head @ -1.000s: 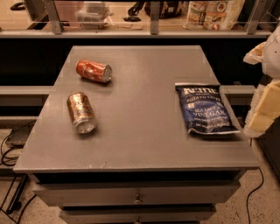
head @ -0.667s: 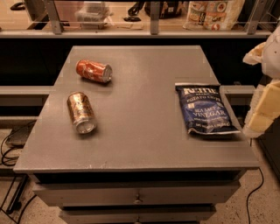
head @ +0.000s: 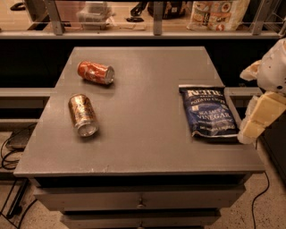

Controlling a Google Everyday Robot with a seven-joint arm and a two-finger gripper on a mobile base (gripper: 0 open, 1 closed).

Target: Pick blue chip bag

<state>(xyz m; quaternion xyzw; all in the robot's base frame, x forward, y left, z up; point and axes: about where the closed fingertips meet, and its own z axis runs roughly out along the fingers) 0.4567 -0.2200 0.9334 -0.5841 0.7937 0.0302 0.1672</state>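
The blue chip bag [head: 209,112] lies flat on the right side of the grey table [head: 147,138], near its right edge, with white lettering reading "Vinegar". My gripper [head: 247,132] hangs just to the right of the bag at the table's right edge, close beside the bag's lower right corner. It holds nothing that I can see. The pale arm [head: 273,74] rises above it at the frame's right edge.
Two soda cans lie on their sides on the table's left: a red one [head: 95,72] at the back and a brown-orange one [head: 82,114] nearer the front. A shelf [head: 156,33] with a pale bag [head: 217,12] runs behind the table. Cables lie on the floor at left.
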